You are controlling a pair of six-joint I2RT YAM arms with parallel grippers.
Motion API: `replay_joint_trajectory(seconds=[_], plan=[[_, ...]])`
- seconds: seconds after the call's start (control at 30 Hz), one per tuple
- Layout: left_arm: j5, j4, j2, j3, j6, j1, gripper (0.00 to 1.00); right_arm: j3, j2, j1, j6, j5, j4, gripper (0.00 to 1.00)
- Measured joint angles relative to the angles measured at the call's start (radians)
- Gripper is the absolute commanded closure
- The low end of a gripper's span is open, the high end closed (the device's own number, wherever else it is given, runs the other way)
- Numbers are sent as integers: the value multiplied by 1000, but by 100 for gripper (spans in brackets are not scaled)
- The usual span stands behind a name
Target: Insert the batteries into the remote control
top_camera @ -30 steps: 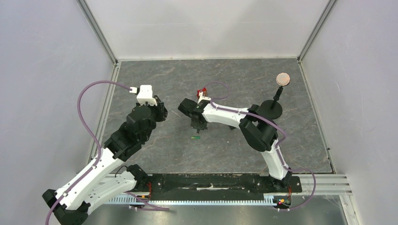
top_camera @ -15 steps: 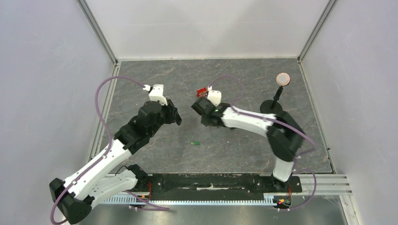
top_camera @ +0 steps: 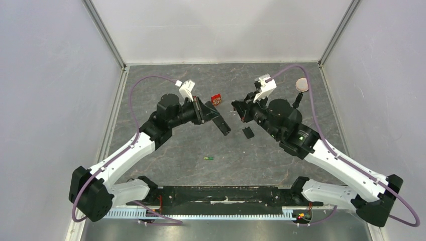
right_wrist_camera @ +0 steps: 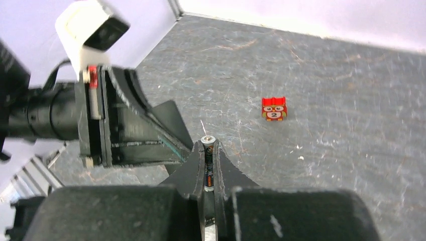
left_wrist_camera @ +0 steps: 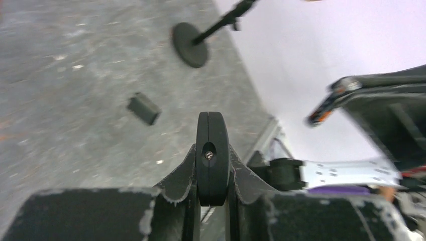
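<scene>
My left pincer (top_camera: 201, 111) is clamped hard on the remote control (top_camera: 219, 123), holding it above the desk (top_camera: 251, 161) with its free end slanting toward the other arm. In the left wrist view the bar shows end-on, gripped by its broad faces. My right pincer (right_wrist_camera: 207, 155) is pinching the dark battery (right_wrist_camera: 207, 175) lengthwise, with just the pale cap poking past the fingertips; it is raised near the remote but not touching it. The green battery (top_camera: 209, 157) lies alone on the desk nearer the arm bases. A small black piece (top_camera: 247, 132), probably the battery cover, lies just beside the remote's tip. My main worry is that no view shows me the open bay, so I could press the cell against solid plastic or seat it the wrong way round. Any sideways push would likely twist the slim bar in so narrow a grip. With so little of the battery exposed, my fingers (right_wrist_camera: 228, 173) may hit the bay walls before the cell seats, and it could pop loose and roll. The two wrists are also close enough to bump each other.
</scene>
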Motion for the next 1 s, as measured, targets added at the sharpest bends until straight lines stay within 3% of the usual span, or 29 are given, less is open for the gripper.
replay_joint_trajectory(seconds=[0.2,0.33,1.0], plan=[[200,230,11,1,-146,1,98,-62,-70,0,-188,-202,33,100],[268,298,11,6,-183,1,98,-63,-79,0,-276,-313,27,100],[322,418,22,29,-260,8,98,-5,-115,5,-399,-449,-51,100]])
